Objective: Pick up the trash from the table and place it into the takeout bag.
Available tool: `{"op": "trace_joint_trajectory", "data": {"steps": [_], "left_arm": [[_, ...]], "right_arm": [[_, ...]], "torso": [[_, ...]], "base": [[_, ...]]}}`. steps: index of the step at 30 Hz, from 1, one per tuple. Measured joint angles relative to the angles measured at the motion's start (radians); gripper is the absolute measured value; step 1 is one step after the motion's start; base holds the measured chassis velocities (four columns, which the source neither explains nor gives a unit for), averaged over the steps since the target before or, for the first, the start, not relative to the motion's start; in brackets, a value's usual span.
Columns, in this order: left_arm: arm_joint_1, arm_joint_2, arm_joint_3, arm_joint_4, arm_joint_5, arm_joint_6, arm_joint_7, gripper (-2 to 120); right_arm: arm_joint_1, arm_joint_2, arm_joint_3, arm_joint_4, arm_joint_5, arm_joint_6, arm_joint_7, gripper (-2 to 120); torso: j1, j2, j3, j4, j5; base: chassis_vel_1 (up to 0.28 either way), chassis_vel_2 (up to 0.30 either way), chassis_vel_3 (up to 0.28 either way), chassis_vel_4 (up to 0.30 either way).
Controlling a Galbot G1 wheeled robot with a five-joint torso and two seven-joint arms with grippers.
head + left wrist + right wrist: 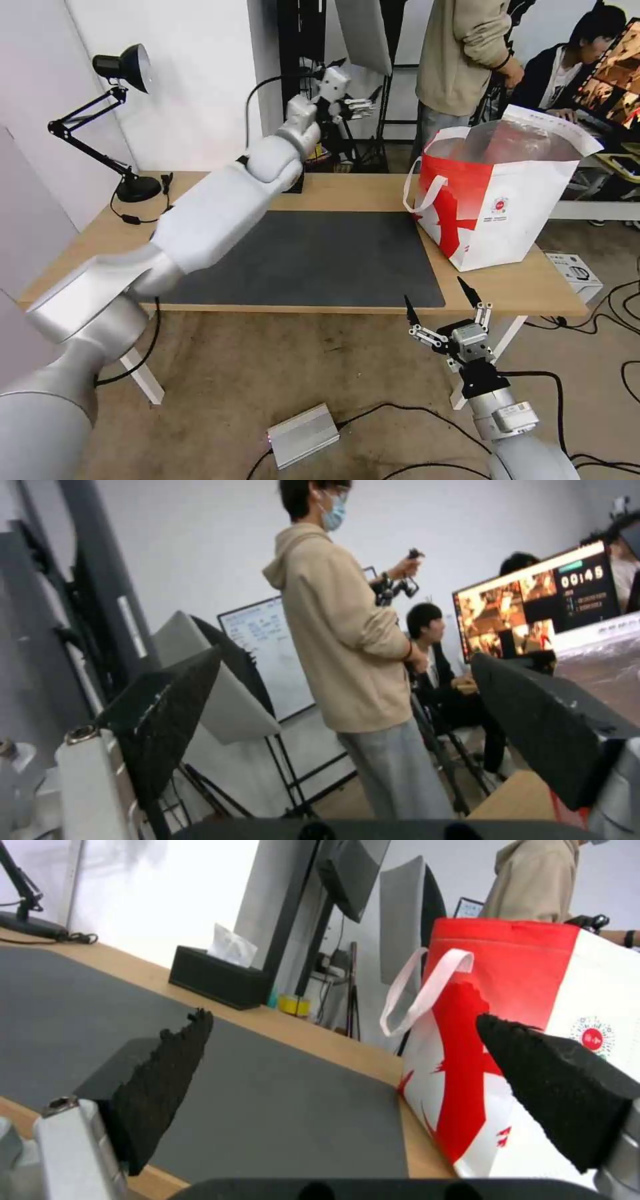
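Note:
The takeout bag stands upright on the right end of the table, its foil-lined mouth open and a white handle hanging toward the mat; it also fills the right side of the right wrist view. The trash is out of view. My left gripper is raised high beyond the table's back edge, open and empty, and it faces the room. My right gripper hovers open just off the table's front edge, below and in front of the bag, with nothing between its fingers.
A dark grey mat covers the table's middle. A black tissue box sits at the back edge, a black desk lamp at the back left. A silver box and cables lie on the floor. A person stands behind the table.

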Motion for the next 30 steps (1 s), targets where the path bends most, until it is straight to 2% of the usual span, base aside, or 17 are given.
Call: {"op": "trace_joint_trajectory", "data": {"steps": [2, 6, 7, 11, 13, 15, 17, 21, 22, 24, 25, 27, 30], "left_arm": [[0.015, 0.012, -0.009, -0.021, 0.0, 0.004, -0.004, 100], [0.094, 0.061, -0.06, -0.117, 0.003, 0.012, -0.023, 100], [0.094, 0.061, -0.06, -0.117, 0.003, 0.012, -0.023, 100], [0.199, 0.119, -0.139, -0.245, 0.028, 0.029, -0.042, 100], [0.218, 0.132, -0.153, -0.268, 0.031, 0.032, -0.045, 100], [0.285, 0.171, -0.213, -0.333, 0.047, 0.04, -0.048, 100], [0.302, 0.18, -0.229, -0.346, 0.052, 0.041, -0.048, 100], [0.448, 0.238, -0.362, -0.445, 0.082, 0.053, -0.047, 100], [0.448, 0.238, -0.362, -0.445, 0.082, 0.053, -0.047, 100], [0.544, 0.256, -0.443, -0.495, 0.091, 0.063, -0.043, 100], [0.604, 0.267, -0.498, -0.526, 0.098, 0.063, -0.043, 100], [0.628, 0.27, -0.516, -0.537, 0.1, 0.063, -0.041, 100], [0.772, 0.28, -0.653, -0.606, 0.125, 0.065, -0.015, 100]], "right_arm": [[0.0, 0.0, 0.0, 0.0, 0.0, 0.0, 0.0, 100], [0.0, 0.0, 0.0, 0.0, 0.0, 0.0, 0.0, 100], [0.0, 0.0, 0.0, 0.0, 0.0, 0.0, 0.0, 100], [0.0, 0.0, 0.0, 0.0, 0.0, 0.0, 0.0, 100], [0.0, 0.0, 0.0, 0.0, 0.0, 0.0, 0.0, 100], [0.0, 0.0, 0.0, 0.0, 0.0, 0.0, 0.0, 100], [0.0, 0.0, 0.0, 0.0, 0.0, 0.0, 0.0, 100], [0.0, 0.0, 0.0, 0.0, 0.0, 0.0, 0.0, 100], [0.0, 0.0, 0.0, 0.0, 0.0, 0.0, 0.0, 100], [0.0, 0.0, 0.0, 0.0, 0.0, 0.0, 0.0, 100], [0.0, 0.0, 0.0, 0.0, 0.0, 0.0, 0.0, 100], [0.0, 0.0, 0.0, 0.0, 0.0, 0.0, 0.0, 100], [0.0, 0.0, 0.0, 0.0, 0.0, 0.0, 0.0, 100]], "torso": [[0.0, 0.0, 0.0, -0.0002, 0.0001], [0.0, 0.0, 0.0, -0.0001, 0.0001], [0.0, 0.0, 0.0, -0.0001, 0.0001], [0.0, 0.0, 0.0, -0.0003, 0.0002], [0.0, 0.0, 0.0, -0.0003, 0.0002], [0.0, 0.0, 0.0, -0.0002, 0.0001], [0.0, 0.0, 0.0, -0.0002, 0.0002], [0.0, 0.0, 0.0, -0.0002, 0.0005], [0.0, 0.0, 0.0, -0.0002, 0.0005], [0.0, 0.0, 0.0, -0.0002, -0.0006], [0.0, 0.0, 0.0, -0.0003, 0.0003], [0.0, 0.0, 0.0, -0.0001, 0.0005], [0.0, 0.0, 0.0, -0.0003, 0.0]], "base": [[0.0, 0.0, 0.0, 0.0], [0.0, 0.0, 0.0, 0.0], [0.0, 0.0, 0.0, 0.0], [0.0, 0.0, 0.0, 0.0], [0.0, 0.0, 0.0, 0.0], [0.0, 0.0, 0.0, 0.0], [0.0, 0.0, 0.0, 0.0], [0.0, 0.0, 0.0, 0.0], [0.0, 0.0, 0.0, 0.0], [0.0, 0.0, 0.0, 0.0], [0.0, 0.0, 0.0, 0.0], [0.0, 0.0, 0.0, 0.0], [0.0, 0.0, 0.0, 0.0]]}}
